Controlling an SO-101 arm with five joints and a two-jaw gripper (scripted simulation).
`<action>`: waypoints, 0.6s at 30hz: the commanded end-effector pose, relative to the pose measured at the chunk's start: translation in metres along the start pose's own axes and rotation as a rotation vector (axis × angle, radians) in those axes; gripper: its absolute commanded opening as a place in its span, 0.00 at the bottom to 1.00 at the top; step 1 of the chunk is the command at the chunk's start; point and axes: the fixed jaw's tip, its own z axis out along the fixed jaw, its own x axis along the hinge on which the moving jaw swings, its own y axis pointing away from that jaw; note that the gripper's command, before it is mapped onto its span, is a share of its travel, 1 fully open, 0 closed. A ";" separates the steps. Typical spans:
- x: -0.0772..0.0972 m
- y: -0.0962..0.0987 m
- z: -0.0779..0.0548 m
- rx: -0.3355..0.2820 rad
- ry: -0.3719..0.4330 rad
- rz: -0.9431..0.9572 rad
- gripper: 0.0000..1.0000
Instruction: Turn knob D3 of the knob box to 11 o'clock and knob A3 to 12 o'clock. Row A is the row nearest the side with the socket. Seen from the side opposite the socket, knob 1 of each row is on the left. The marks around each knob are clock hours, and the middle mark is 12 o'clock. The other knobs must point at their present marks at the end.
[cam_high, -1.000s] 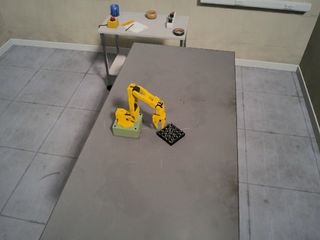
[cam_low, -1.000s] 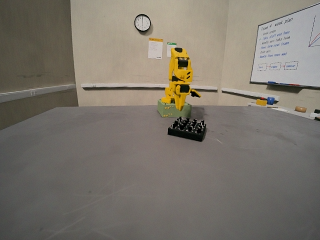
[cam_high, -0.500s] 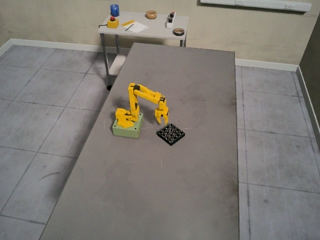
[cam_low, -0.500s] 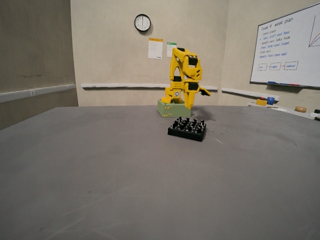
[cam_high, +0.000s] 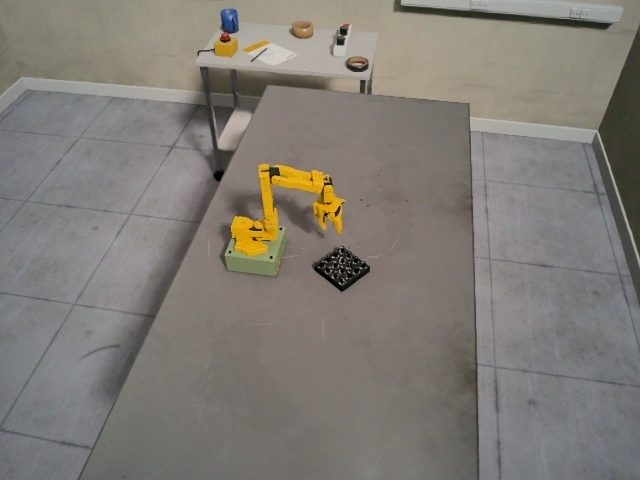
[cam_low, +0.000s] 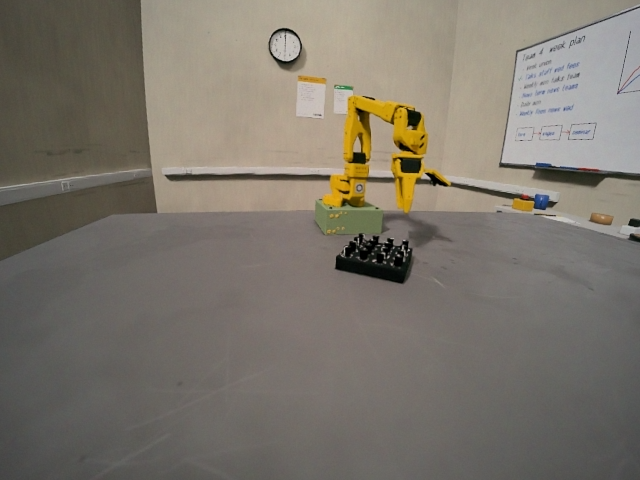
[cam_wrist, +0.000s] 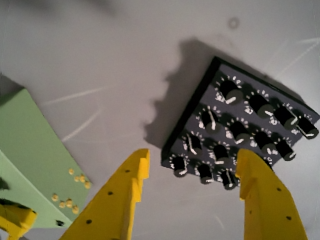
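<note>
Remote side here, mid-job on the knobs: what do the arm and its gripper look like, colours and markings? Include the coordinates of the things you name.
The arm (cam_high: 294, 178) (cam_low: 379, 108) is bright yellow with black sections at its joints, and a round pale emblem on the lower part. The gripper (cam_high: 330, 231) (cam_low: 421, 198) (cam_wrist: 194, 152) is yellow too, with tapered, stepped fingers carrying small dark dots. I can't make out any lettering.

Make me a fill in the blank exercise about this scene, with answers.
The arm stands on a base block coloured ____.
The gripper is coloured ____.
The knob box is coloured ____.
The wall clock hangs to the ____ of the papers in the exterior view.

Missing words: green; yellow; black; left
</note>
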 end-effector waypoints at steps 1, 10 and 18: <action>-0.013 0.007 -0.002 -0.023 0.013 0.067 0.26; -0.044 0.026 -0.009 -0.022 0.014 0.226 0.32; -0.060 0.039 -0.014 -0.022 0.015 0.315 0.35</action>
